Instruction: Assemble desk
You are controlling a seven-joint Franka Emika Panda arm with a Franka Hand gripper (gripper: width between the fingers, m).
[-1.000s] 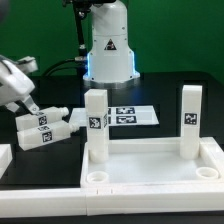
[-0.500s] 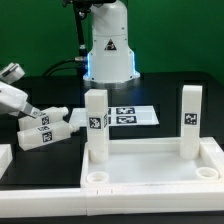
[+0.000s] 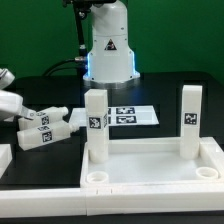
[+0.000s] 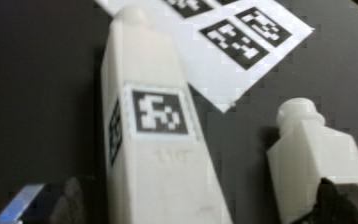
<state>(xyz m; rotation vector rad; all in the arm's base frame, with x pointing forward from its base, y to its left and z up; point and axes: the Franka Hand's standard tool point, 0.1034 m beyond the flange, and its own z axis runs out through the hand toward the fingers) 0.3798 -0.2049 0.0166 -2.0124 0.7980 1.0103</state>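
Turned nearly in place by the exterior view's left edge over the last second with gripper [image 3: 9, 101] jaws spread wide, gripping nothing. Found two loose legs [image 3: 33, 135] [image 3: 57, 118] lying on the table [image 3: 50, 95] beside the marker board [image 3: 148, 116]. Found desk top [image 3: 150, 170] in front, two upright legs [image 3: 95, 125] [image 3: 190, 118] standing in its rear corner sockets.

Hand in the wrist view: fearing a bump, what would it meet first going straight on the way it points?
Probably the tagged loose leg lying on the black table, centred between the fingertips of the open hand. Depth is unclear, so how soon is hard to say.
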